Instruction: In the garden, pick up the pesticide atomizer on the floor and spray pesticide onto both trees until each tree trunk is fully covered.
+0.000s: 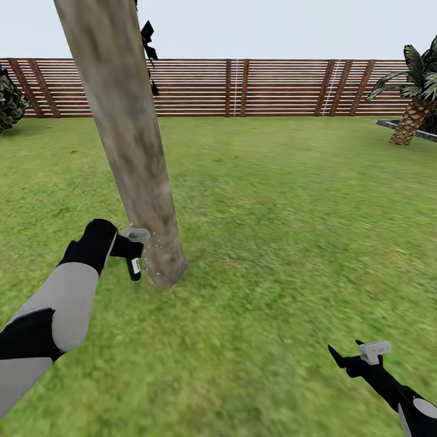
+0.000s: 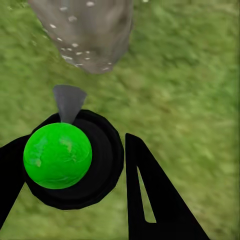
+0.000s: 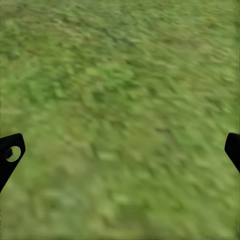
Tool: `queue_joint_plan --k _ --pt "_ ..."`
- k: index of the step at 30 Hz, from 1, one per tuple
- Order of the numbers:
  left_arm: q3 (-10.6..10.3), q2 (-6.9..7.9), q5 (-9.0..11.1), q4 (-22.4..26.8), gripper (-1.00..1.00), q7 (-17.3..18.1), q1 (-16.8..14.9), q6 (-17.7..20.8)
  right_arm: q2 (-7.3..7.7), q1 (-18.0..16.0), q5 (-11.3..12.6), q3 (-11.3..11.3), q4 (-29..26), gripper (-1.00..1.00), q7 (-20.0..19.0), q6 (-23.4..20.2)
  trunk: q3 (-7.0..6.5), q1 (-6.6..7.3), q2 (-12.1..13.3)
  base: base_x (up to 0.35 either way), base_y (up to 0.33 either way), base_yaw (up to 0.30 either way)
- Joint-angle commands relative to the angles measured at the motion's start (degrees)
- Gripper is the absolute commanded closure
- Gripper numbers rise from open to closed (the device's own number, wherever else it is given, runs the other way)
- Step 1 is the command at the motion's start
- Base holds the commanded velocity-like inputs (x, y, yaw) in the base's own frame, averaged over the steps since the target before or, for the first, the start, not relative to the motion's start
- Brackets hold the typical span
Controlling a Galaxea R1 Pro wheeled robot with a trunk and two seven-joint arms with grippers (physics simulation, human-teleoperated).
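Observation:
A thick mottled grey-tan tree trunk (image 1: 130,152) leans up out of the grass floor (image 1: 273,230) at centre left. My left gripper (image 1: 127,247) is shut on the pesticide atomizer (image 1: 134,267), a small dark bottle with a pale label, held right beside the trunk's base. In the left wrist view the atomizer (image 2: 60,155) shows a round dark body with a bright green top between my black fingers (image 2: 145,190), its grey nozzle facing the trunk (image 2: 87,30). Pale specks dot the lower bark. My right gripper (image 1: 355,355) hangs open over bare grass, fingertips (image 3: 10,152) wide apart.
A brown slatted wooden fence (image 1: 243,88) closes the far side of the lawn. A short scaly palm (image 1: 413,115) stands far right beside a grey paving edge (image 1: 419,130). A dark bush (image 1: 9,100) sits far left. Open grass stretches right of the trunk.

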State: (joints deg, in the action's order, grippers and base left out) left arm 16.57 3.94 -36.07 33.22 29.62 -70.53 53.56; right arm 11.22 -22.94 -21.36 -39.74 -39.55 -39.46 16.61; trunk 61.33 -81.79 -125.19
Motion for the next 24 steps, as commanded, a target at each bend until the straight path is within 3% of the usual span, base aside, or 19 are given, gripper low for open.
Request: queue_joint_plan --k 1,6,10,13,18,20,22,24 --pt "0.0 0.00 -0.1 0.0 1.00 0.0 -0.2 0.0 -0.03 0.0 0.0 0.0 0.0 -1.00 0.0 0.0 0.00 0.00 0.0 0.000 0.000 0.000" --pt "-0.2 0.31 -0.4 -0.6 1.00 -0.3 1.1 -0.9 -0.01 0.0 0.0 0.0 0.0 -1.00 0.0 0.0 0.00 0.00 0.0 0.000 0.000 0.000" --pt "-0.1 0.35 -0.4 -0.6 1.00 -1.1 5.6 -4.2 0.03 0.0 0.0 0.0 0.0 -1.00 0.0 0.0 0.00 0.00 0.0 0.000 0.000 0.000" --pt "0.4 0.01 0.0 -0.9 1.00 -4.1 9.1 -7.9 -0.03 0.0 0.0 0.0 0.0 -1.00 0.0 0.0 0.00 0.00 0.0 0.000 0.000 0.000" --pt "0.8 -0.45 0.9 -1.0 1.00 -6.3 11.0 -8.9 -0.03 0.0 0.0 0.0 0.0 -1.00 0.0 0.0 0.00 0.00 0.0 0.000 0.000 0.000" --pt "2.0 -0.51 2.6 -1.0 1.00 -9.4 11.8 -10.8 0.07 0.0 0.0 0.0 -0.1 -1.00 0.0 0.0 0.00 0.00 0.0 0.000 0.000 0.000" --pt "5.1 -0.64 6.6 -1.4 1.00 -16.9 13.1 -15.9 0.11 0.0 0.0 -0.1 -0.2 -1.00 0.0 0.0 0.00 0.00 0.0 0.000 0.000 0.000" --pt "6.1 -0.64 9.7 -3.7 1.00 -20.6 14.4 -18.2 0.12 0.0 0.0 -0.1 -0.4 -1.00 0.0 0.0 0.00 0.00 0.0 0.000 0.000 0.000"
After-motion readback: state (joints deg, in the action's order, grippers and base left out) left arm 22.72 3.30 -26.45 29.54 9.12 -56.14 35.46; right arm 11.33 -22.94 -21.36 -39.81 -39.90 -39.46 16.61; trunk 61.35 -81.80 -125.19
